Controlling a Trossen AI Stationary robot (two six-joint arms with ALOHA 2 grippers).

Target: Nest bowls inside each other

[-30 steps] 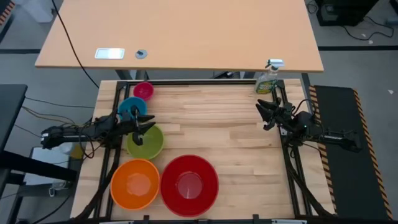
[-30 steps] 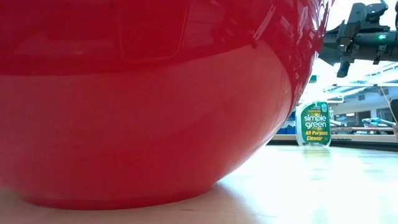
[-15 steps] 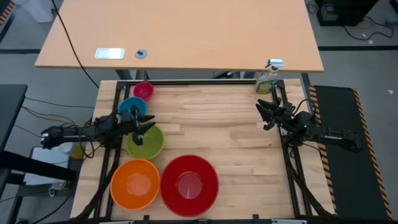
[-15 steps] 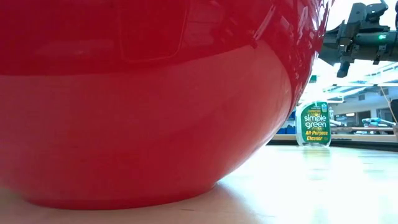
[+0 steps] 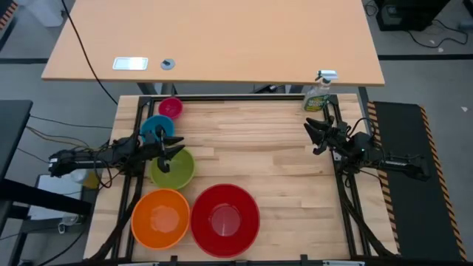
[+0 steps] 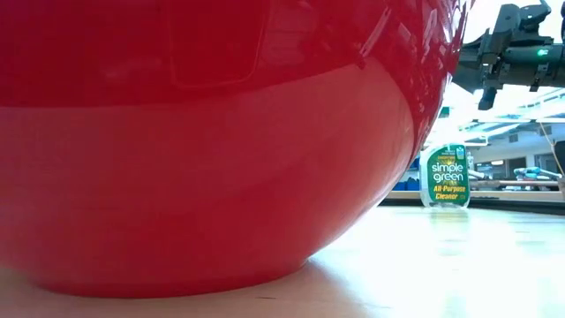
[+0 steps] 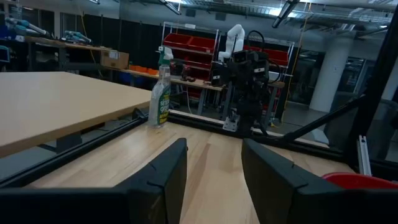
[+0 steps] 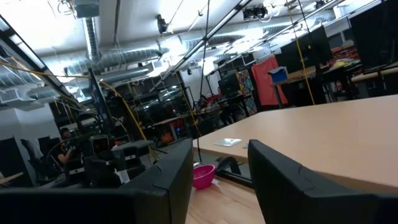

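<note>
Five bowls stand separately on their bases along the table's left and near side: pink [image 5: 170,108], blue [image 5: 154,127], lime green [image 5: 174,170], orange [image 5: 160,218] and the large red [image 5: 225,219], which fills the low view [image 6: 203,150]. My left gripper [image 5: 170,148] [image 7: 214,177] hangs open and level above the gap between the blue and green bowls. My right gripper [image 5: 313,138] [image 8: 221,180] hangs open near the table's right edge, away from every bowl. The pink bowl [image 8: 202,175] shows between the right fingers, far off.
A green spray bottle [image 5: 318,93] [image 6: 448,175] stands at the far right corner. The bare wood middle of the table [image 5: 259,148] lies between the arms. A larger desk [image 5: 222,44] stands beyond the far edge.
</note>
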